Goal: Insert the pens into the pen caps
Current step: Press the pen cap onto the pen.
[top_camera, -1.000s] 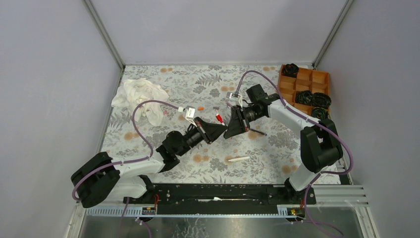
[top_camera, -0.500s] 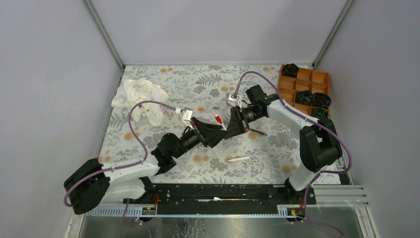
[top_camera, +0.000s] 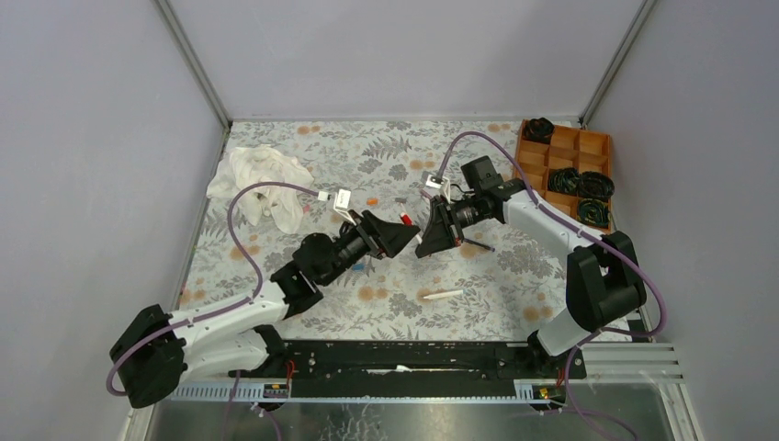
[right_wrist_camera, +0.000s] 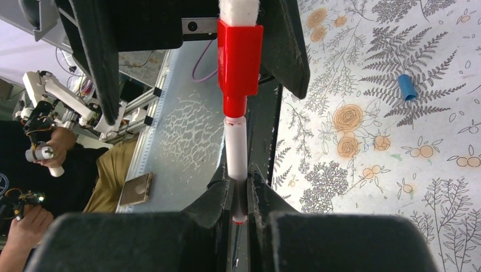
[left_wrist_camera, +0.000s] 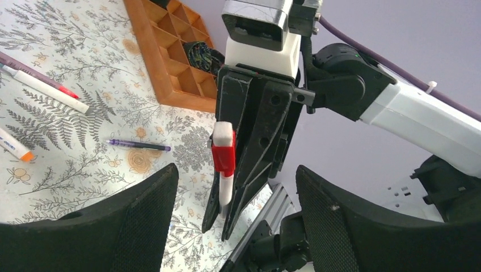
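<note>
Left hand (top_camera: 402, 236) backed off pen (right_wrist_camera: 235, 153); blue cap (right_wrist_camera: 406, 88) nearby.

Red cap (right_wrist_camera: 240, 56), white pen (right_wrist_camera: 235, 150), blue cap (right_wrist_camera: 406, 87) (cloth (right_wrist_camera: 363, 170) grey-leafed, orange-flowered)

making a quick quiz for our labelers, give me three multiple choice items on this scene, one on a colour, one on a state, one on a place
1. The cap on the white pen held by the right gripper is:
A orange
B dark grey
C red

2. The left gripper is:
A open
B shut on the pen
C shut on the cap

3. The blue pen cap lies:
A in the right gripper
B on the floral table cover
C in the left gripper

Answers:
1 C, the red cap sits on the far end of the clamped pen.
2 A, its fingers stand wide apart on either side of the pen.
3 B, it lies loose on the printed cover, away from both grippers.
</note>
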Tool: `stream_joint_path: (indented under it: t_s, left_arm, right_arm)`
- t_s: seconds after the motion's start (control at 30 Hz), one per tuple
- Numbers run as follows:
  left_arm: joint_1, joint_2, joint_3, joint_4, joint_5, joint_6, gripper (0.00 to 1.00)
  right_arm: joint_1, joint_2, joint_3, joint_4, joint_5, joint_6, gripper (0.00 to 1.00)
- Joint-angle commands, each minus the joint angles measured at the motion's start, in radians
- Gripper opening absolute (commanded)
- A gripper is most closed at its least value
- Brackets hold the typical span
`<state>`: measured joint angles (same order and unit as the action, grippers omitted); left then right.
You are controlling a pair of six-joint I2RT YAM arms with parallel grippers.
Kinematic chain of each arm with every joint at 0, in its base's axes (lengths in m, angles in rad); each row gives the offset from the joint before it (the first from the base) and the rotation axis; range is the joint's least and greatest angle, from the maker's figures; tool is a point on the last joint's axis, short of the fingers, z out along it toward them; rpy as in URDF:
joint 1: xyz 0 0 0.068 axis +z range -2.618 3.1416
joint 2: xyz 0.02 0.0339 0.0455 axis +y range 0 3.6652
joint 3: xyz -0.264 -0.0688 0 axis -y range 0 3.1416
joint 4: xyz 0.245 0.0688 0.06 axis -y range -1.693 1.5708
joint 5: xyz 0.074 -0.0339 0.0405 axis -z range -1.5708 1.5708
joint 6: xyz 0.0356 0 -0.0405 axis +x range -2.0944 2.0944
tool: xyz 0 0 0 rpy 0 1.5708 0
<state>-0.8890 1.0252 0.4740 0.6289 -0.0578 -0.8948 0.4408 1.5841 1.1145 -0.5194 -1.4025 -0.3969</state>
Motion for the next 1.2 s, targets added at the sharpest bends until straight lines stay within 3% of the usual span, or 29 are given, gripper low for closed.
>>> stream_joint_path:
  t_s: [0.0,0.23,0.57,0.7,0.83,1.03,1.17]
  left_arm:
    - [0.009,0.031,0.032,-0.037,-0.047,-0.040,0.77]
    - [0.015,0.061,0.065,0.012,-0.081,-0.067,0.63]
    - [0.015,0.081,0.084,-0.002,-0.116,-0.064,0.51]
    - [0.015,0.082,0.088,-0.014,-0.126,-0.057,0.38]
    - [0.016,0.087,0.095,-0.018,-0.125,-0.037,0.35]
    - [0.015,0.088,0.108,-0.031,-0.095,0.043,0.02]
    - [0.016,0.095,0.119,-0.054,-0.055,0.091,0.00]
  right_arm:
    - [0.007,-0.039,-0.009,0.048,0.012,0.033,0.00]
    - [0.007,-0.039,-0.016,0.052,0.021,0.036,0.00]
    - [0.006,-0.044,-0.021,0.052,0.020,0.037,0.00]
    - [0.008,-0.044,-0.021,0.053,0.019,0.036,0.00]
    - [0.009,-0.044,-0.024,0.055,0.022,0.038,0.00]
    - [0.009,-0.041,-0.022,0.056,0.033,0.044,0.00]
    - [0.009,-0.045,-0.021,0.060,0.036,0.050,0.00]
